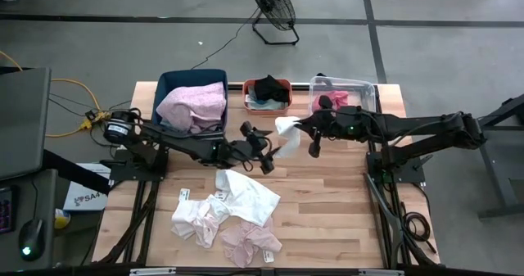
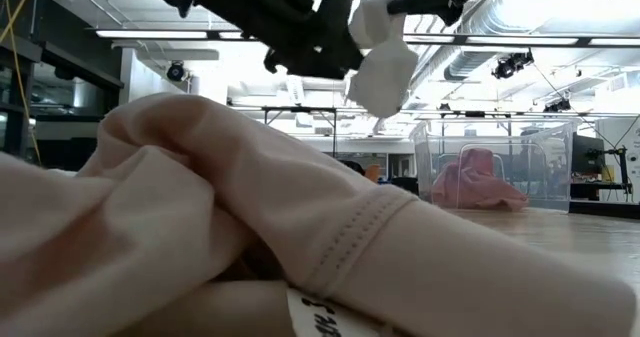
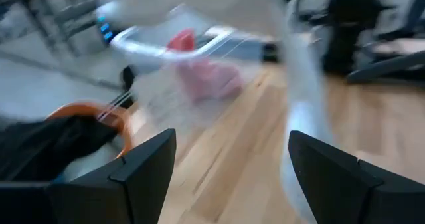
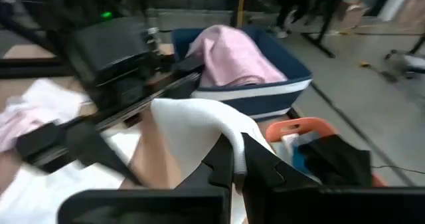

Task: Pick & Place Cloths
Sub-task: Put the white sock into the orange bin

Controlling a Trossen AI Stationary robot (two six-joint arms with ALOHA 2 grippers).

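Our right gripper (image 1: 288, 128) sits just past the table's centre toward twelve o'clock, its fingers (image 4: 229, 159) pinched tight on a white cloth (image 1: 288, 137) that hangs free above the wood. In the right wrist view the fabric (image 4: 192, 127) drapes over the closed fingers. In the low view it (image 2: 383, 52) dangles clear of the tabletop (image 2: 560, 227). Our left gripper (image 1: 264, 149) hovers just beside it, at about eight o'clock from the hanging cloth, with its two fingers (image 3: 143, 167) spread wide and nothing between them.

Along the twelve o'clock edge we see three bins. The blue bin (image 1: 168, 83), toward ten o'clock, holds a heaped pink cloth (image 1: 193, 106). The orange bin (image 1: 248, 86) at twelve o'clock carries a black cloth (image 1: 268, 88) on top of a teal piece (image 1: 260, 104). The clear bin (image 1: 368, 86), toward one o'clock, has a pink cloth (image 1: 334, 100) inside.

At six o'clock from the grippers, a pile of cloths lies loose on the table: a white piece (image 1: 246, 192) uppermost, and pale pink and white pieces (image 1: 201, 219) toward seven o'clock. One pale piece (image 2: 200, 217) fills most of the low view's foreground.
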